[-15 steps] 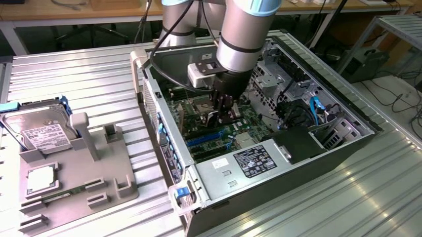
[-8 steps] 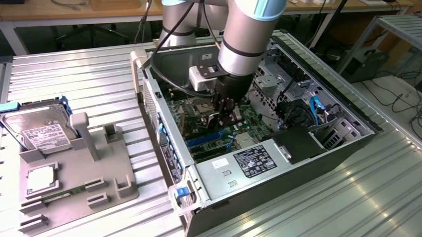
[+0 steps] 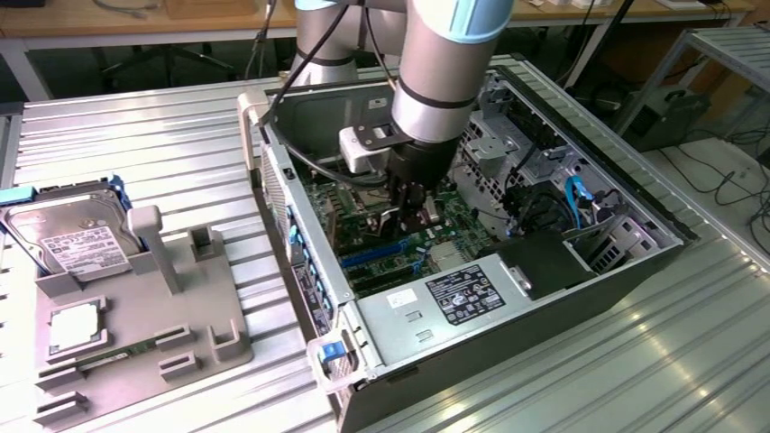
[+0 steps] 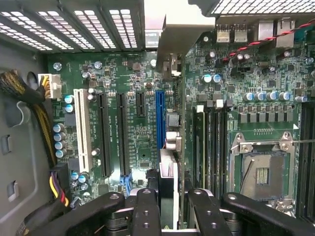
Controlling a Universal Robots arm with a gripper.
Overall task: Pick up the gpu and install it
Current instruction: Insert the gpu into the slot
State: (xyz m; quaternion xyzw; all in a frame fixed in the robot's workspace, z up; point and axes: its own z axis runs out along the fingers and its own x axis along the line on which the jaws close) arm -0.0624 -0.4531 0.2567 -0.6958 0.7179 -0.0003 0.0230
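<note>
The gripper (image 4: 167,206), down inside the open computer case (image 3: 626,262), is clamped on the gpu (image 4: 170,98), held edge-on over the motherboard (image 4: 133,73), apparently just beside the blue slot (image 4: 159,118). Seating it well likely calls for keeping the card upright and parallel to the slot. The case rests on a ribbed metal table (image 3: 144,144); a grey parts tray (image 3: 132,316) with 1 hard drive (image 3: 72,239) sits at the exterior view's left.

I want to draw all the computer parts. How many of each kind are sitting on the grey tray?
Hard drive: 1
Processor chip: 1
Memory stick: 1
Total: 3
</note>
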